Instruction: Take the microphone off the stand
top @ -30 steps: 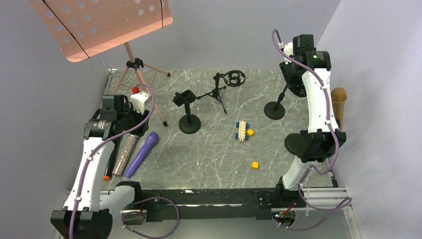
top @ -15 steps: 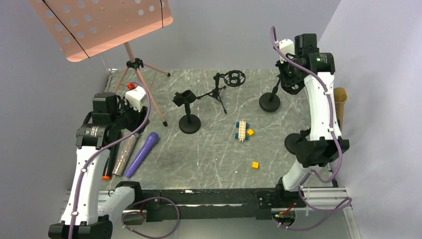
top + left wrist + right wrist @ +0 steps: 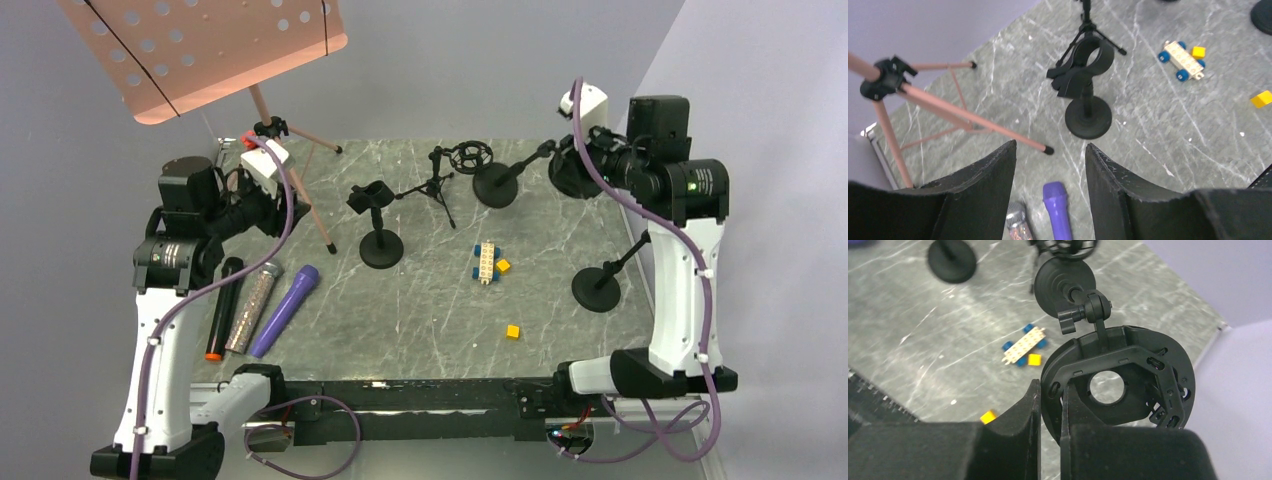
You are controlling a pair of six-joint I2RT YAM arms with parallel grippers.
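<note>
— Which stand does the right tool (image 3: 1050, 396) have?
— The one with the round cradle (image 3: 1148, 357). The jaws are clamped on the cradle's rim. The stand (image 3: 494, 185) hangs tilted in the air over the far edge of the desk (image 3: 420, 330), its foot pointing toward the middle. The cradle's hole is empty.
— So where is the microphone?
— Three lie side by side along the left edge: a black microphone (image 3: 220, 305), a glittery microphone (image 3: 252, 305) and a purple microphone (image 3: 285, 310). The stand near the right edge still carries a gold one, hidden now behind the right arm, so the task isn't done yet.
— And the left tool (image 3: 1048, 150)?
— Its jaws are apart and hold nothing. It is poised above the purple and glittery heads, probably out of the lifted stand's way.
— Is there room to set the stand down?
— The right half shows bare stone behind another stand (image 3: 597, 288) near the right edge. The small tripod (image 3: 440, 185) is just beside the hanging foot. The clip stand (image 3: 380, 245) and toy car (image 3: 487, 262) fill the middle.
</note>
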